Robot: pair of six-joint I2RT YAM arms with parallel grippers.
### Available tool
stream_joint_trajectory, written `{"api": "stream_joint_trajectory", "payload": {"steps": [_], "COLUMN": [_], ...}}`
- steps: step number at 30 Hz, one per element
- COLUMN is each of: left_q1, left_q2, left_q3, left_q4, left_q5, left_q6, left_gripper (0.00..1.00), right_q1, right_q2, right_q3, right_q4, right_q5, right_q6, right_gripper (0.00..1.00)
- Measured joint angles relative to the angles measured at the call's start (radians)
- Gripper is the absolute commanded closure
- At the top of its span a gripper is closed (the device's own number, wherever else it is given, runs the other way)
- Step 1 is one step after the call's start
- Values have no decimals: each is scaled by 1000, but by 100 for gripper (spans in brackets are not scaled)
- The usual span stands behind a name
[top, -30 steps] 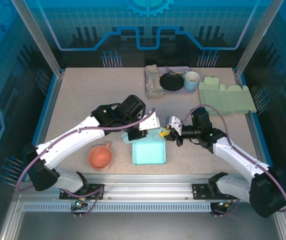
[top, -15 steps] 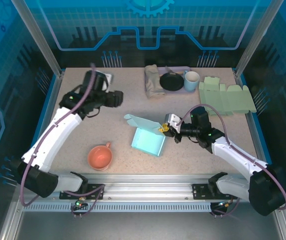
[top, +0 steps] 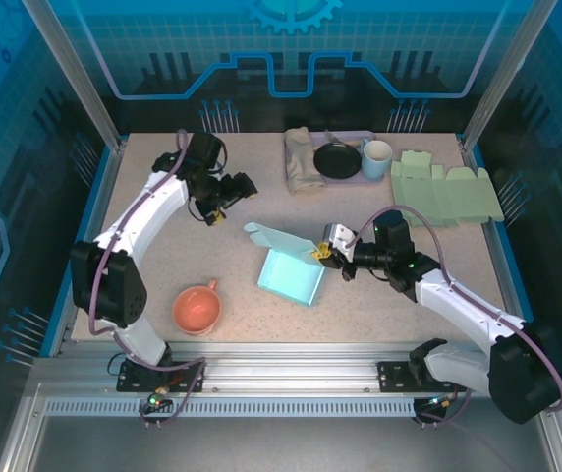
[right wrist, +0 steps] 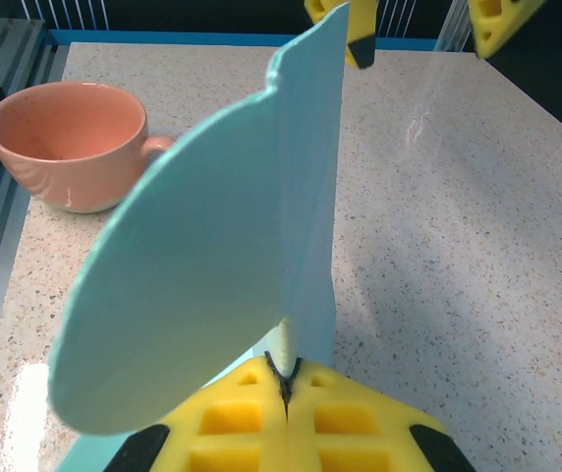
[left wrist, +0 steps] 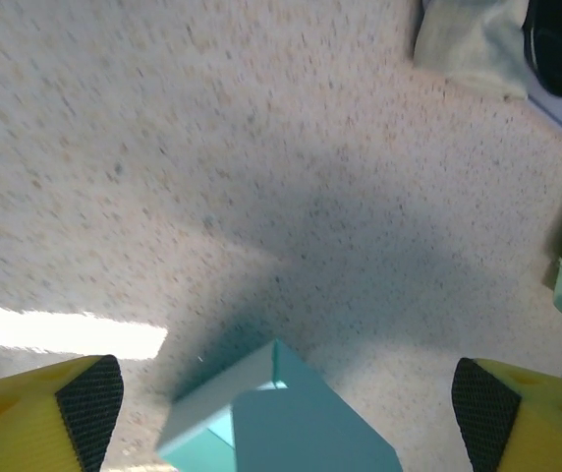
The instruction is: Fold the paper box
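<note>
paper box (top: 291, 275): flap clamped in right gripper (top: 322, 254), left gripper (top: 220, 206) spread wide, empty; single-flap hold may slip or tear.

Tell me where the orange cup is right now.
In the top view the orange cup sits on the left side near the front edge of the table, left of the paper box and apart from it.

Left wrist cam: paper box (left wrist: 291, 423) runs off the btm edge. Top right, a cloth (left wrist: 468, 44) and a dark thing (left wrist: 561, 39), maybe a pan, are cropped. Right wrist cam: the raised flap (right wrist: 222, 226) covers part of the pink cup (right wrist: 65, 138) handle. The left gripper (right wrist: 428, 22) is cut off at top.
</note>
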Motion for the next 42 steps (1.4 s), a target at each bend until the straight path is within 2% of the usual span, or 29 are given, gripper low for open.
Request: {"api": "stream_joint_trajectory", "payload": {"steps": [9,15,22,29,32,35,38,42], "left_q1": [-110,-138,-179,-222,-223,-232,-242,-248], "left_q2": [0,0,-10,-21,-21,-32,-62,-88], "left_q3": [-69,-156,-165,-165,-165,-183,-248,-335], "left_q4": [38,56,72,92,91,95,108,115], "left_q5": [53,55,55,47,24,-3,-19,-31], "left_q6": [-94,-124,-175,-223,-222,-220,-220,-223], "left_gripper": [14,19,22,35,36,36,37,38], "right_q1": [14,37,77,114,129,143,158,180], "right_q2": [21,33,51,53,59,59,59,63], "right_q3": [-2,-2,-3,-15,-15,-16,-19,-19], "right_q4": [0,-2,-2,-2,-7,-18,-32,-52], "right_q5": [15,42,116,187,218,252,281,319], "right_q6": [-6,-19,-30,-53,-58,-64,-69,-72], "right_gripper": [100,100,100,99,92,75,72,59]}}
